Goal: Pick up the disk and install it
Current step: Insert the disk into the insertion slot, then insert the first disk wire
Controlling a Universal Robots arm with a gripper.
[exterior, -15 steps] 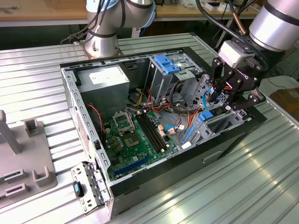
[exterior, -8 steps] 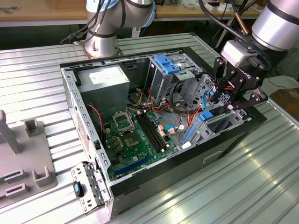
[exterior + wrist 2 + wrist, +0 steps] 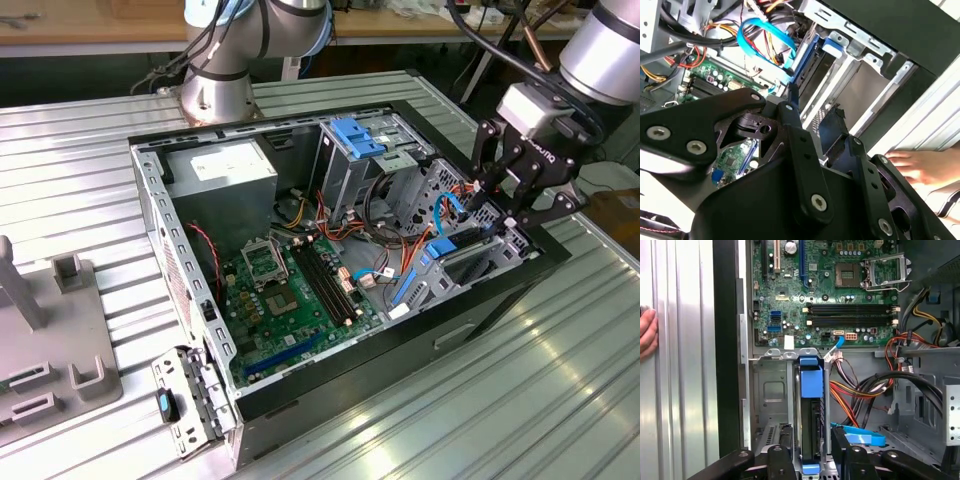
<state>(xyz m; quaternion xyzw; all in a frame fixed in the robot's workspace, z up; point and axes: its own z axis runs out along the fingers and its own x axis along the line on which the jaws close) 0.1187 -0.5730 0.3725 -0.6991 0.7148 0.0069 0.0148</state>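
Observation:
The disk (image 3: 811, 390) stands on edge in the metal drive bay (image 3: 767, 390) of the open computer case, its blue plastic frame showing along the top and its dark metal edge below. In the exterior view the disk (image 3: 445, 248) sits low in the bay at the case's right end. My gripper (image 3: 497, 205) hangs just above it. In the first wrist view my gripper (image 3: 812, 462) is open, with one black finger on each side of the disk and a small gap on both sides. The second wrist view has my gripper (image 3: 815, 105) over the same bay.
A person's hand (image 3: 647, 332) rests on the ribbed table beside the case. Inside are the motherboard (image 3: 290, 290), a grey power supply (image 3: 220, 165), a blue latch (image 3: 355, 135) on a cage, and loose cables (image 3: 865, 390) beside the bay. A grey fixture (image 3: 40, 330) stands at the exterior view's left.

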